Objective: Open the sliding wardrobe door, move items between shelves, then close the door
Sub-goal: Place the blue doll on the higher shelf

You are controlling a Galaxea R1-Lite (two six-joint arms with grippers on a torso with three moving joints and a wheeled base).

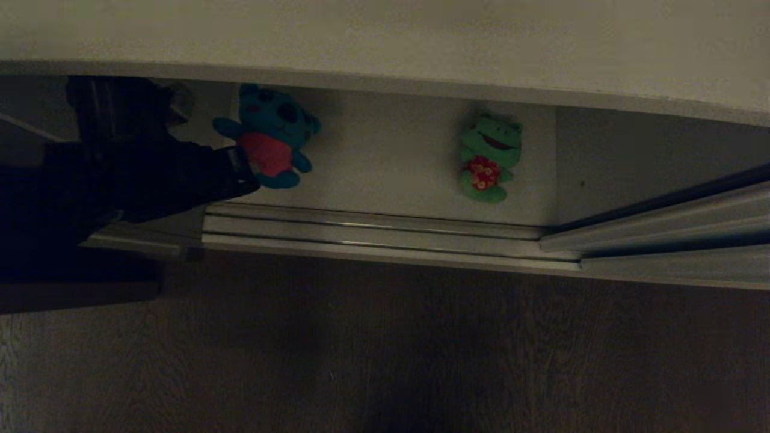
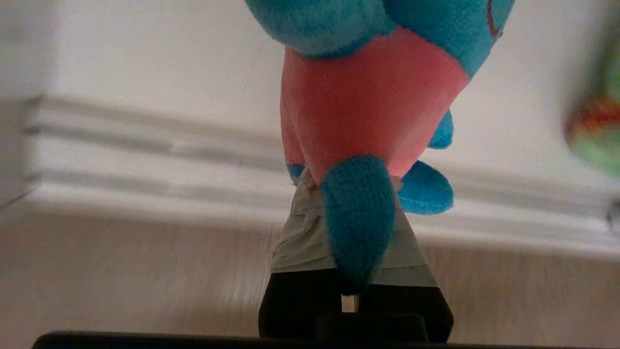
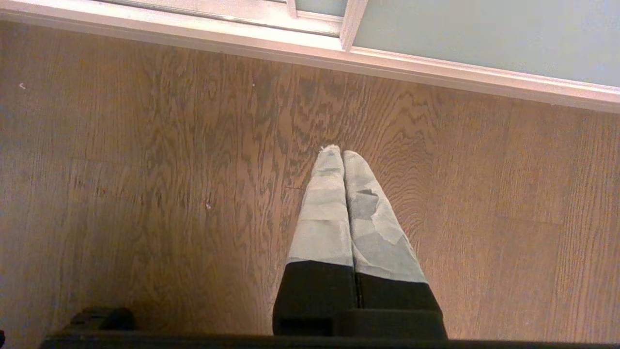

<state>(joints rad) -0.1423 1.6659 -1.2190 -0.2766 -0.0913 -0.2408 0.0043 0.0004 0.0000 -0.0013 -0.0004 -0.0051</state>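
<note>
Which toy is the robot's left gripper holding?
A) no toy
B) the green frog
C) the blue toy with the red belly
C: in the left wrist view the left gripper is shut on the blue toy, while the green frog lies apart on the shelf.

Blue plush toy (image 2: 373,97) head cut off by left wrist view edge. Green frog (image 2: 598,131) blurred, clipped at frame edge. Left gripper (image 1: 243,171) fingertips hidden against toy's belly.
</note>
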